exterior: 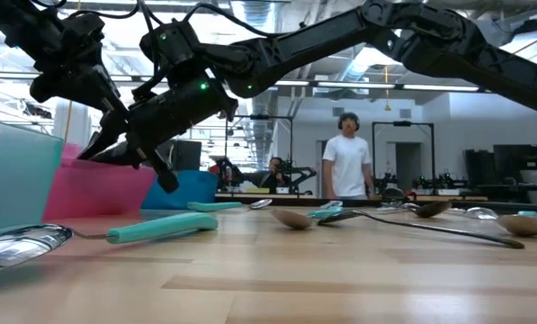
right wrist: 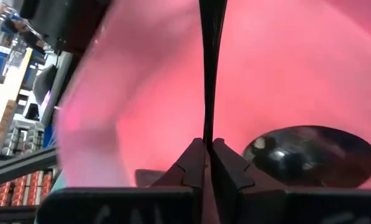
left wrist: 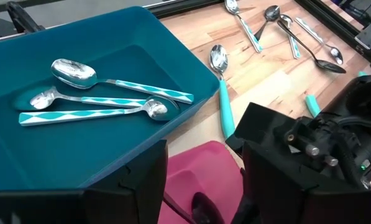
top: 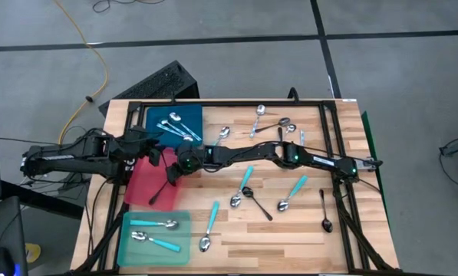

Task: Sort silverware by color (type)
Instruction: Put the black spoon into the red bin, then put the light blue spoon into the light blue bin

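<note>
My right gripper (right wrist: 208, 149) reaches over the red tray (top: 139, 188), shut on a thin black spoon (top: 161, 192) whose handle runs away from the fingertips. A black bowl (right wrist: 309, 155) lies on the tray floor beside the fingers; whether it belongs to the held spoon I cannot tell. My left gripper (left wrist: 204, 186) stands open just above the red tray's far-left side and holds nothing. The blue tray (top: 189, 115) holds three turquoise-handled spoons (left wrist: 110, 93). The teal tray (top: 129, 249) holds two more. My right gripper pinches the black spoon's thin handle (right wrist: 209, 127) between its two fingertips. The fingers come slanting down from the table's right side and lie along the handle. The handle runs on over the red tray; whether its far end rests on the floor I cannot tell.
Loose spoons lie on the wooden table to the right of the trays: turquoise-handled ones (top: 294, 192) (top: 211, 224), black ones (top: 326, 211) (top: 258, 201), and silver ones (top: 271, 126) at the far side. People stand in the room beyond the table (exterior: 347, 162).
</note>
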You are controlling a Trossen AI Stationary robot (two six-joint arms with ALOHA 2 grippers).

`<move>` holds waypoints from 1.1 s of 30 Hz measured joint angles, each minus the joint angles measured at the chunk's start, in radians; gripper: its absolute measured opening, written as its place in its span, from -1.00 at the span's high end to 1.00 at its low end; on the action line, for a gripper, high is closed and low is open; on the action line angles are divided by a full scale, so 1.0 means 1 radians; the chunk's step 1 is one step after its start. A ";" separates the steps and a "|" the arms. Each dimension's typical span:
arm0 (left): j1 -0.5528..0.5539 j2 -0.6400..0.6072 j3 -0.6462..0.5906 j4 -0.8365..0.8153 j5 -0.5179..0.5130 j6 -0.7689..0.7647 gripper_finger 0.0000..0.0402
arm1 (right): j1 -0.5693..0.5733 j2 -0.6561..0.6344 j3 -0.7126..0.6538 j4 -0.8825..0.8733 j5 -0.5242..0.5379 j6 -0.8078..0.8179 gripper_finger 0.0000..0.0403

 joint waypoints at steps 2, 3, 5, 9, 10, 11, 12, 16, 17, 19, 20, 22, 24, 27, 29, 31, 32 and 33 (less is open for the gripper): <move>0.000 0.000 0.000 0.000 0.002 0.000 0.03 | -0.001 0.002 -0.001 -0.006 -0.002 0.007 0.79; 0.000 0.000 0.000 0.000 0.002 0.000 0.03 | -0.001 0.003 -0.001 -0.007 -0.012 0.006 0.79; 0.000 0.000 0.000 0.000 0.002 0.000 0.03 | -0.002 0.004 -0.002 -0.008 -0.021 0.006 0.78; 0.000 0.000 0.000 0.000 0.001 0.000 0.03 | -0.002 0.004 -0.002 -0.006 -0.022 0.006 0.78; 0.000 0.000 0.000 0.000 0.001 0.000 0.03 | -0.002 0.004 -0.002 -0.005 -0.022 0.007 0.78; 0.000 0.000 0.000 0.000 0.001 0.000 0.03 | -0.002 0.004 -0.002 -0.005 -0.021 0.010 0.78; 0.000 0.000 0.000 0.000 0.002 0.000 0.03 | -0.002 0.004 -0.002 -0.005 -0.021 0.017 0.77; 0.000 0.000 0.000 0.000 0.001 0.001 0.03 | -0.002 0.004 -0.002 -0.005 -0.021 0.025 0.77; 0.000 0.000 0.000 0.000 0.001 0.001 0.03 | -0.002 0.004 -0.002 -0.005 -0.021 0.025 0.77; 0.000 0.000 0.000 0.000 0.001 0.001 0.03 | -0.002 0.004 -0.002 -0.004 -0.021 0.024 0.75; 0.000 0.000 0.000 0.000 0.001 0.001 0.03 | -0.001 0.004 -0.002 -0.004 -0.021 0.024 0.73; 0.000 0.000 0.000 0.000 0.001 0.001 0.03 | -0.001 0.004 -0.002 -0.004 -0.021 0.024 0.69; 0.000 0.000 0.000 0.000 0.001 0.001 0.03 | -0.001 0.004 -0.002 -0.003 -0.021 0.024 0.63; 0.000 0.000 0.000 0.000 0.001 0.002 0.03 | -0.001 0.004 -0.002 -0.001 -0.021 0.018 0.54; 0.000 0.000 0.000 0.000 0.001 0.002 0.03 | -0.001 0.004 -0.002 0.000 -0.021 0.016 0.49; 0.000 0.000 0.000 0.000 0.001 0.002 0.03 | -0.001 0.004 -0.002 -0.001 -0.021 0.015 0.44; 0.000 0.000 0.000 0.000 0.001 0.002 0.03 | -0.001 0.004 -0.002 -0.001 -0.022 0.012 0.42; 0.000 0.000 0.000 0.000 0.001 0.004 0.03 | -0.001 0.004 -0.002 -0.001 -0.022 0.007 0.40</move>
